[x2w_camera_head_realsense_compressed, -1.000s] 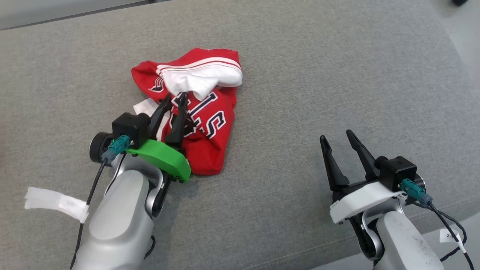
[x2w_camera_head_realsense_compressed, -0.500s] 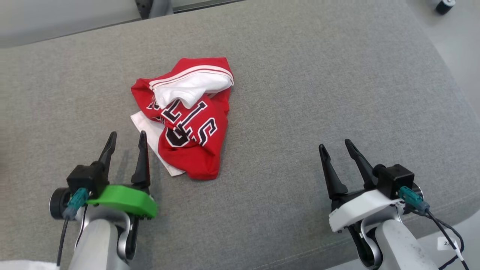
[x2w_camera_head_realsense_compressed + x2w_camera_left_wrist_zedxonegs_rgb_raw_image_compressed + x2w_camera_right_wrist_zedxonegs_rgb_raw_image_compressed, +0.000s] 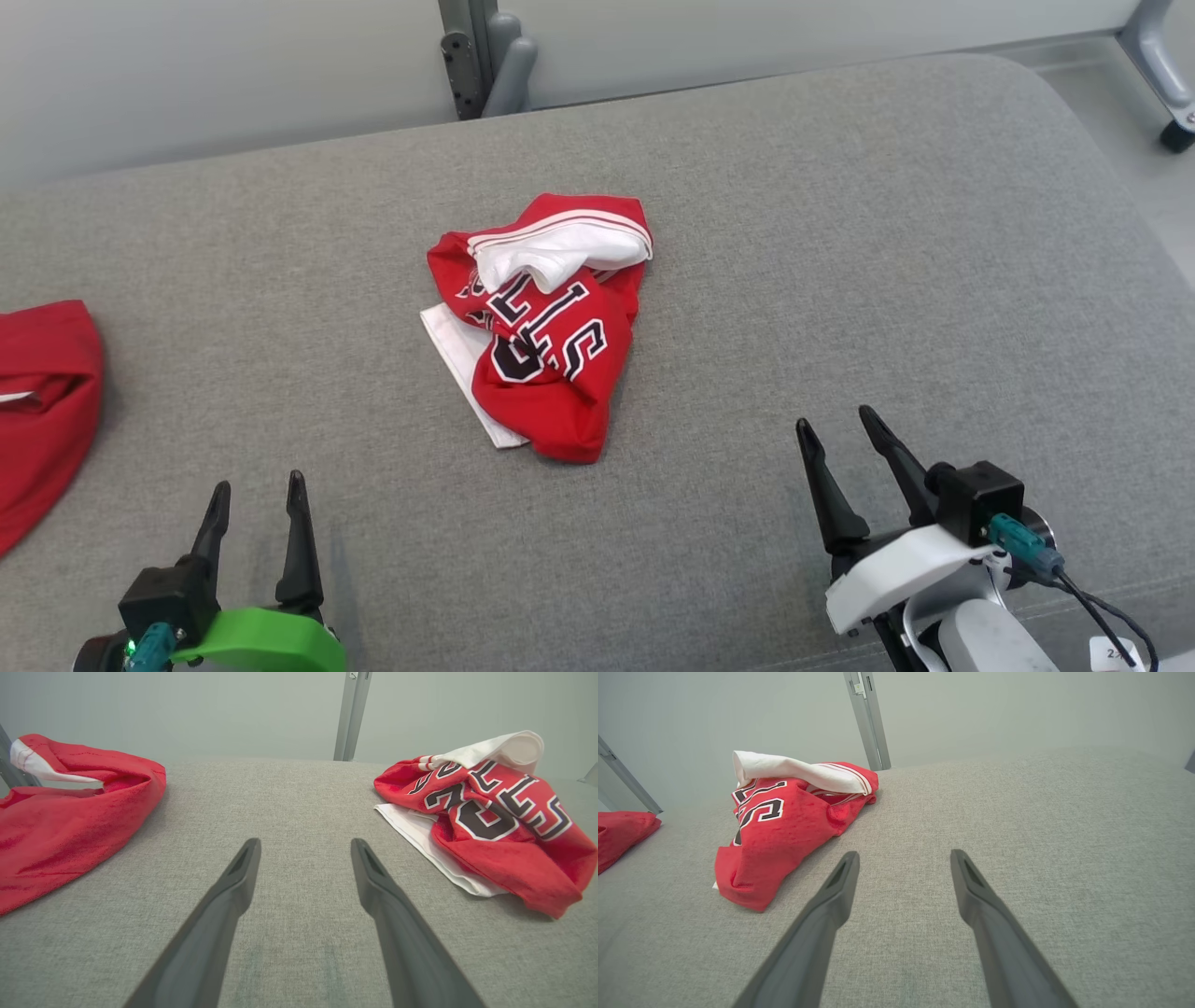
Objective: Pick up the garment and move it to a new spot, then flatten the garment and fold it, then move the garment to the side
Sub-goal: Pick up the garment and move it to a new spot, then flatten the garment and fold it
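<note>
On the grey upholstered surface (image 3: 840, 233), roughly at its middle, the garment (image 3: 546, 327) was seen lying in a crumpled heap: red cloth with dark, white-edged lettering, a white striped fold turned over its far edge and a white panel showing from under its left side. The left gripper (image 3: 259, 482) was held low at the near left, its two dark fingers spread wide apart with nothing between them. The garment lay farther off and to the right of that gripper, well apart from it, with bare grey fabric between the two. In the left wrist view the same was shown: the heap was placed beyond and to the right of that view's right-hand finger, its near white edge clear of the fingertip. The right gripper (image 3: 834, 418) was held at the near right, likewise wide open and empty, and the garment lay farther off and to its left, also well apart. In the right wrist view the heap was seen beyond and to the left of the fingers, its near red corner resting on the surface. A second red cloth (image 3: 42, 401) was laid at the left edge of the surface, apart from the garment and the left gripper.
</note>
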